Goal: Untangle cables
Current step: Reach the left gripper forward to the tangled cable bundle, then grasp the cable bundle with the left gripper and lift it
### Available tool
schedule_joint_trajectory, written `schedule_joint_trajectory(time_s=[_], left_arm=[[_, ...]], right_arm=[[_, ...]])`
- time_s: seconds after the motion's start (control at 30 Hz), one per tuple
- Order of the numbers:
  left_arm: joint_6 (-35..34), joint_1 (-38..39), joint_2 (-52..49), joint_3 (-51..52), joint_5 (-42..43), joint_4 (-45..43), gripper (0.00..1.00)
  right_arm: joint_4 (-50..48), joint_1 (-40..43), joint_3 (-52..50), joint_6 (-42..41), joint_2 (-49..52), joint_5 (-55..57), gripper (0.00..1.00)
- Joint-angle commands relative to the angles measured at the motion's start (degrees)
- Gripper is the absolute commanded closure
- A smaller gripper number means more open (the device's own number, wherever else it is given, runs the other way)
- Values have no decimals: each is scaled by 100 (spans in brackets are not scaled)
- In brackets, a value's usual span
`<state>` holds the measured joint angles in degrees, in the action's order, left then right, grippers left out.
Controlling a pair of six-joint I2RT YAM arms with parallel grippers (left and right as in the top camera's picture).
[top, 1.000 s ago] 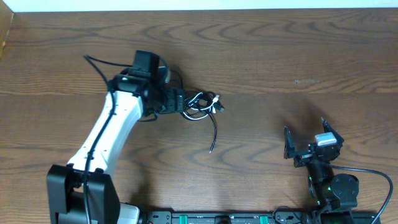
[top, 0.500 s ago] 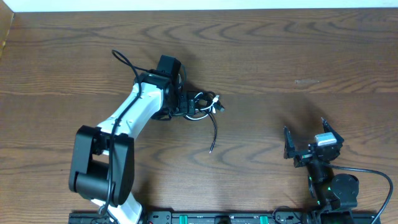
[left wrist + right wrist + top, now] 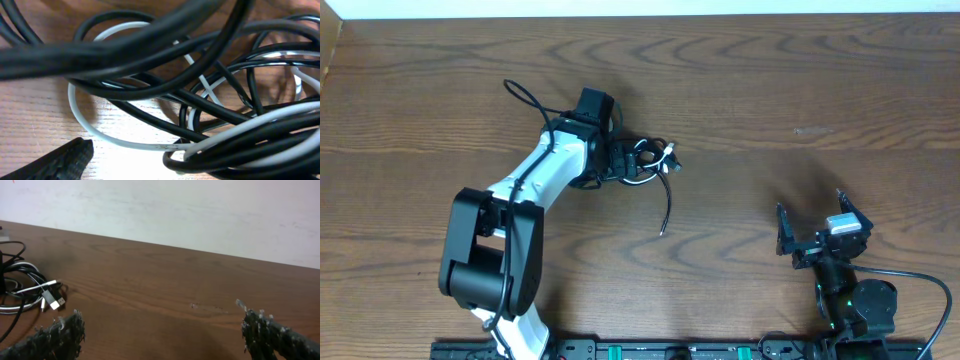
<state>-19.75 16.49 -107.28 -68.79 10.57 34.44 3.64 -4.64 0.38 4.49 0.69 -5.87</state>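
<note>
Count: 1 tangle of cables (image 3: 650,166) (several black, maybe two white, hard to separate), 2 grippers, left gripper (image 3: 623,161) and right gripper (image 3: 815,228), 1 table (image 3: 740,90).

The table (image 3: 800,90) is brown wood with bold dark grain, smooth, with a soft satin sheen. The cables (image 3: 645,165) wear smooth, glossy plastic jackets, black and white, that catch bright highlights up close; one white plug (image 3: 51,300) ends in dull silvery metal. The left arm (image 3: 535,180) has a smooth white plastic shell with black parts at the joints. The right claw (image 3: 161,325) has matt black fingers (image 3: 55,340), rough and fuzzy-edged. The wall (image 3: 175,210) is pale, matt and faintly mottled.
</note>
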Motion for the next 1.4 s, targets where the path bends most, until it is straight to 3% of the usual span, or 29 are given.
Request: schedule_joint_trajectory(time_s=[0.0, 0.4, 0.5, 0.57, 0.77, 0.87, 1.0, 1.07, 1.1, 1.37], left_arm=[[-138, 105, -94, 35, -55, -26, 14], [-138, 564, -98, 35, -439, -461, 16], [-140, 579, -107, 35, -527, -463, 23], [-140, 581, -109, 35, -527, -463, 32], [-140, 584, -184, 35, -527, -533, 35], [-208, 584, -437, 35, -522, -577, 45], [-269, 588, -658, 35, -452, -584, 71], [-267, 588, -667, 33, -354, -584, 89], [-267, 588, -647, 33, -354, -584, 92], [192, 588, 55, 33, -354, -485, 93]], right_arm=[[20, 31, -7, 72, -39, -50, 1], [20, 31, -7, 72, -39, -50, 1], [20, 31, -7, 72, -39, -50, 1], [20, 31, -7, 72, -37, -50, 1], [20, 31, -7, 72, -35, -50, 1], [20, 31, -7, 72, -33, -50, 1], [20, 33, -7, 72, -31, -50, 1], [20, 31, -7, 72, -31, -50, 1], [20, 31, -7, 72, -31, -50, 1], [20, 31, -7, 72, -31, -50, 1]])
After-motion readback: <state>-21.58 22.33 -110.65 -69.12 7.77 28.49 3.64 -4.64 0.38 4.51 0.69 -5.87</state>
